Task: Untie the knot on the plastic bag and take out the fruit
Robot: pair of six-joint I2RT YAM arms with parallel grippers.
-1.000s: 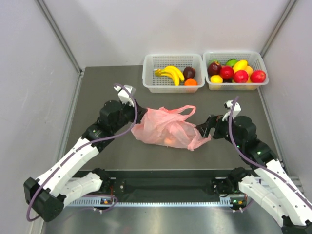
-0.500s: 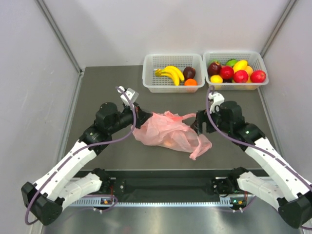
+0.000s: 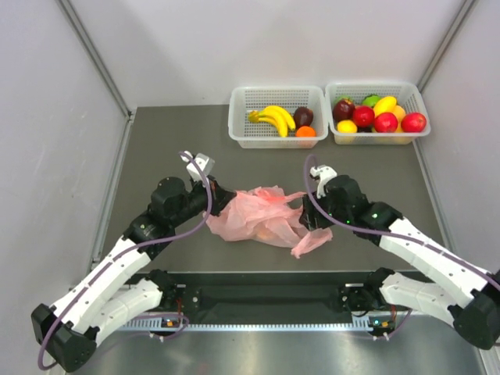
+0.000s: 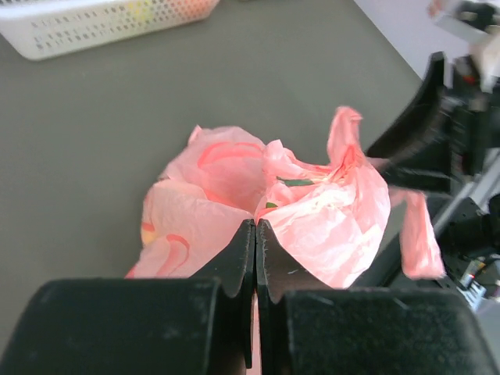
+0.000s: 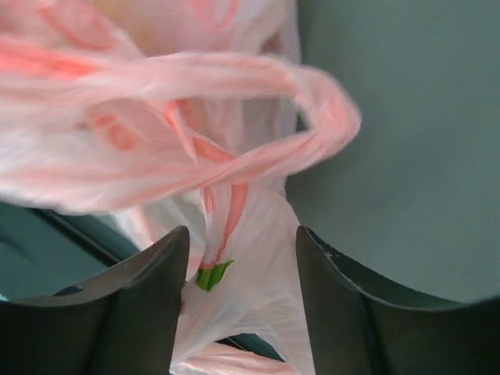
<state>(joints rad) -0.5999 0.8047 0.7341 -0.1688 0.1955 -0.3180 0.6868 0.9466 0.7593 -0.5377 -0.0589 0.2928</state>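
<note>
The pink plastic bag (image 3: 262, 219) lies crumpled on the dark table between my two arms. My left gripper (image 3: 225, 203) is at its left end, shut (image 4: 255, 234) with a fold of the pink film pinched between its fingers. My right gripper (image 3: 306, 216) is at the bag's right end. Its jaws (image 5: 242, 273) stand apart, with loose film between them and one handle loop (image 5: 312, 101) just ahead. The knot is hidden in the bunched plastic. The fruit is inside the bag; a green leaf (image 5: 209, 275) and an orange-yellow shape show through the film.
Two white baskets stand at the back. The left one (image 3: 266, 141) holds bananas, a dark fruit and an orange one. The right one (image 3: 375, 140) is full of mixed fruit. Grey walls close the table on both sides.
My right gripper has swung left onto the bag's right end and its jaws have narrowed around the film. The bag has bunched up. My left gripper has kept its hold.
</note>
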